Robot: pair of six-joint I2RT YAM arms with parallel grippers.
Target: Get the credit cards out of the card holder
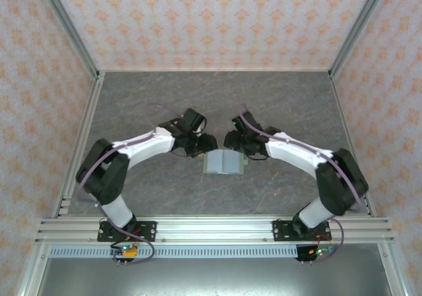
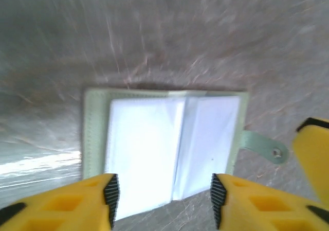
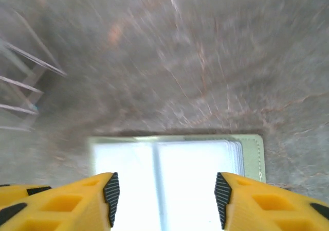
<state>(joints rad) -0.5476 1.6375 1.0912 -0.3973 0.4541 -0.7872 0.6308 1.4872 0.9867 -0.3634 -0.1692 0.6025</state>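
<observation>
Left wrist: left fingers (image 2: pixel 61 205) spread wide over the open card holder (image 2: pixel 95 133).

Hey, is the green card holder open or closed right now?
Open. The card holder lies spread flat, both panels' whitish sleeves facing up, side tab unfastened.

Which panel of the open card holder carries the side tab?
The card holder panel beside the right gripper: the tab juts from its outer edge; the other's edge is plain.

No text, label or number can be read anywhere.
</observation>
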